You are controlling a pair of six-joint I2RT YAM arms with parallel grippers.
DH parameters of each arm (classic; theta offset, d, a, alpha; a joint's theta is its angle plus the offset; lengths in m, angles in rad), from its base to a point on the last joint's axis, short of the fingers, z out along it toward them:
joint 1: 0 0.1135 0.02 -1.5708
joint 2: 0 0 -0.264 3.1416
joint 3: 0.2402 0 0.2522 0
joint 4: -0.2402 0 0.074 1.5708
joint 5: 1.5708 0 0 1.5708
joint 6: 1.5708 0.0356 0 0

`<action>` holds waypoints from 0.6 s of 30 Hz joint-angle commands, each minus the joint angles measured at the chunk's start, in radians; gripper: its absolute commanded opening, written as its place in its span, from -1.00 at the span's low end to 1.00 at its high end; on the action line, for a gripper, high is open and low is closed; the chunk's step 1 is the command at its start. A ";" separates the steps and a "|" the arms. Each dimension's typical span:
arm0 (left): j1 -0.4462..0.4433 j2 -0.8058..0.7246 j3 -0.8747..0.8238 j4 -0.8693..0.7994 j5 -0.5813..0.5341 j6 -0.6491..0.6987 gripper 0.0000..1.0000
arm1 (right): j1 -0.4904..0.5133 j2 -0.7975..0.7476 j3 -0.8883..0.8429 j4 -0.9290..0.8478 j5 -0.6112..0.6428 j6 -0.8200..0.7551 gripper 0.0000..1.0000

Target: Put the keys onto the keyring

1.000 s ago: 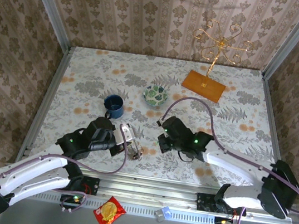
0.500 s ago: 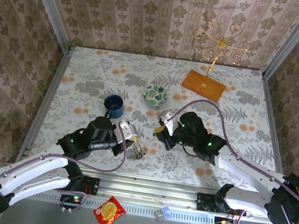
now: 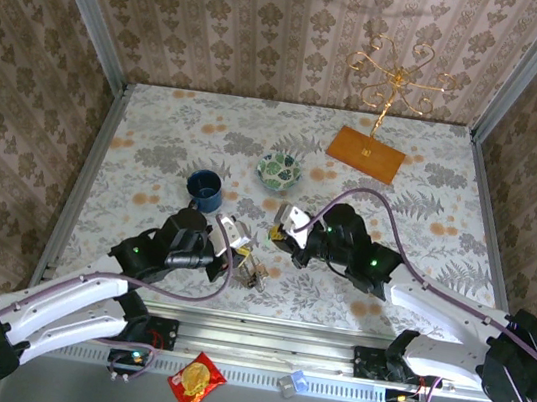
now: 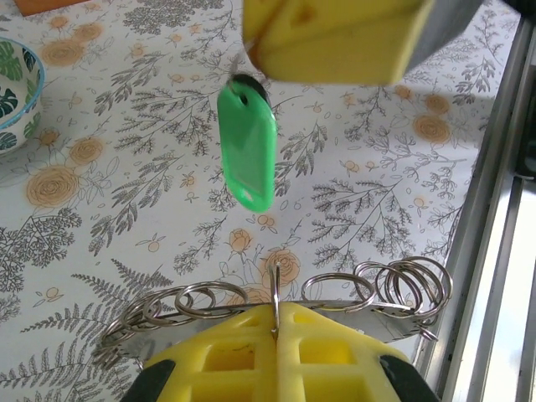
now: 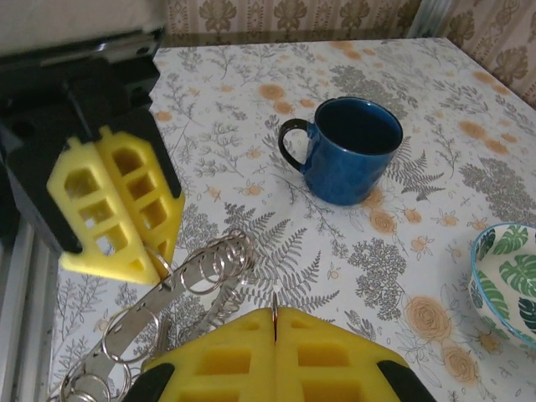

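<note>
While the left arm (image 3: 61, 302) and right arm (image 3: 435, 302) both stretch in from the near edge and meet just on the near side of the dark blue ceramic mug (image 5: 347, 159), the left gripper (image 4: 275, 316) is clamped tight on one wire loop of the grey metal keyring strip (image 4: 335, 293) with its row of split rings. The right gripper (image 5: 275, 322), fingers pressed together, sits just beside it, pinching the green plastic-headed key (image 4: 247, 142), which dangles apart from the rings. The left wrist view shows the hanging key. The right wrist view shows the mug beyond the tilted strip.
</note>
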 commanded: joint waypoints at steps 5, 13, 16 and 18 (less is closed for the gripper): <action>0.011 -0.002 0.036 0.082 0.056 -0.053 -1.00 | 0.037 -0.010 -0.030 0.028 -0.011 -0.130 -1.00; 0.033 0.000 0.033 0.100 0.104 -0.069 -1.00 | 0.071 -0.037 -0.046 0.028 0.060 -0.199 -1.00; 0.037 0.005 0.033 0.104 0.118 -0.075 -1.00 | 0.085 -0.042 -0.051 0.031 0.077 -0.216 -1.00; 0.040 0.007 0.033 0.103 0.125 -0.079 -1.00 | 0.099 -0.048 -0.054 0.035 0.091 -0.238 -1.00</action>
